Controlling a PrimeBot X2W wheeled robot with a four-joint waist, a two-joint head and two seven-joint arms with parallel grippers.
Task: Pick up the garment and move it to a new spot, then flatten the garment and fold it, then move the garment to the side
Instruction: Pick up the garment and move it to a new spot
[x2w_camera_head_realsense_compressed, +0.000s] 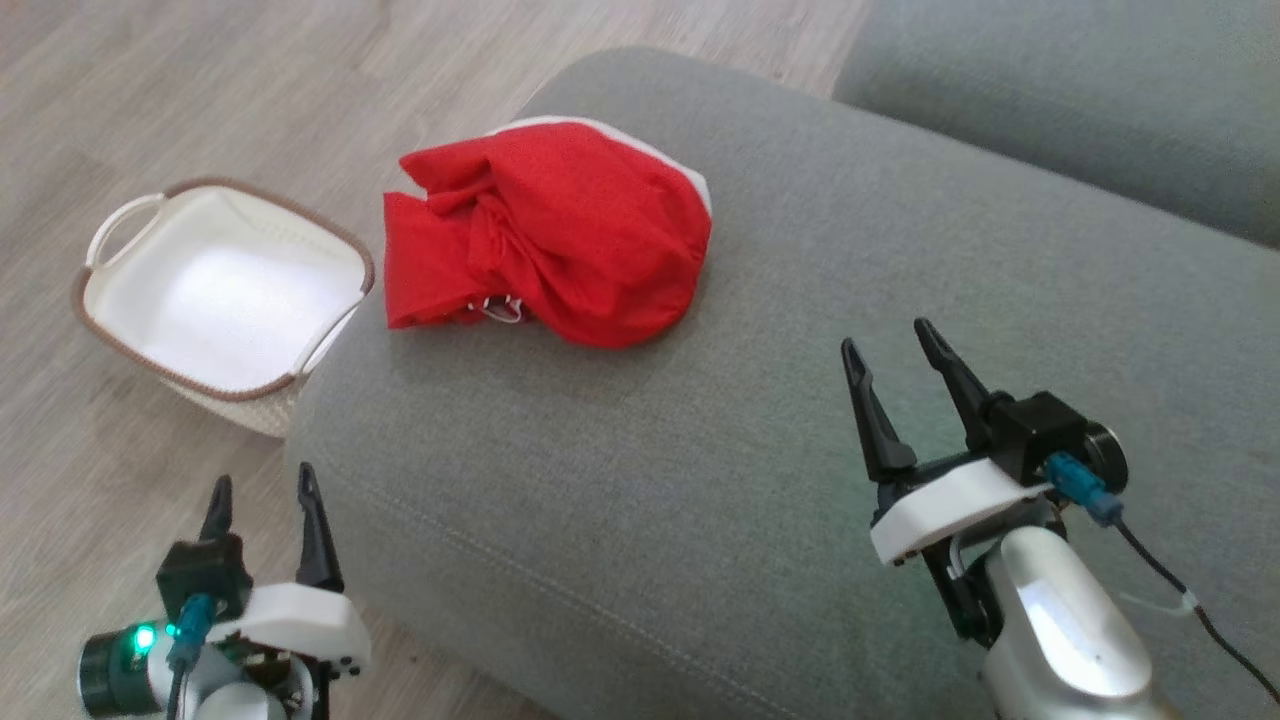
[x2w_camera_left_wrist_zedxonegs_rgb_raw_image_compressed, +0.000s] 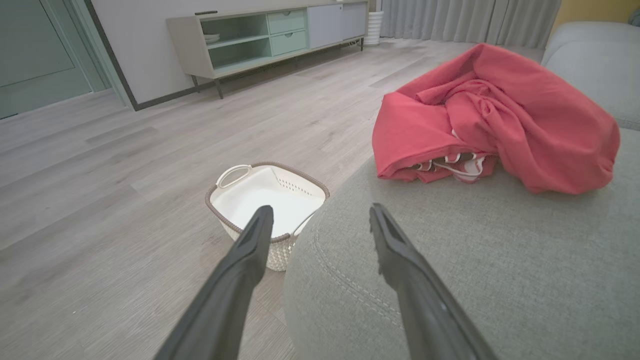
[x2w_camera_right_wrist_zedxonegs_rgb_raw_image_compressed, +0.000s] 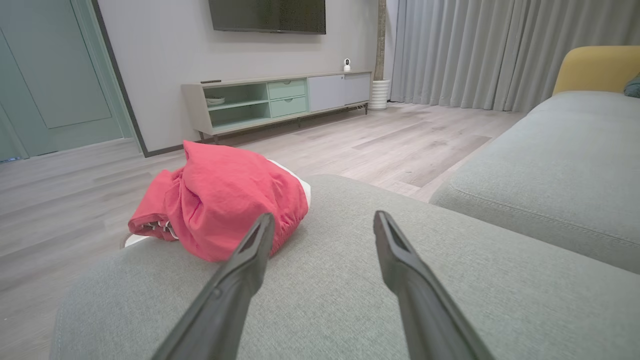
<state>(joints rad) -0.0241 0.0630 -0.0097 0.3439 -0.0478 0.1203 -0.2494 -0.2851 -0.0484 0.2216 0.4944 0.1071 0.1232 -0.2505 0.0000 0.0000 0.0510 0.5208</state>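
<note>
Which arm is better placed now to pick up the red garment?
Probably right: the right gripper is open above the cushion, garment just ahead; left gripper hangs off its edge.

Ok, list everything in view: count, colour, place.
sofa seat: one, grey, before the robot
floor: one, pale wood
garment: one, red, crumpled near the sofa seat's far left edge
basket: one, white with brown rim, on the floor left of the seat
cabinet: one, beige and green, against the far wall
television: one, black, above the cabinet
curtains: one set, grey, beside the cabinet
left end effector: one, dark, open, by the seat's near left corner
right end effector: one, dark, open, over the seat
</note>
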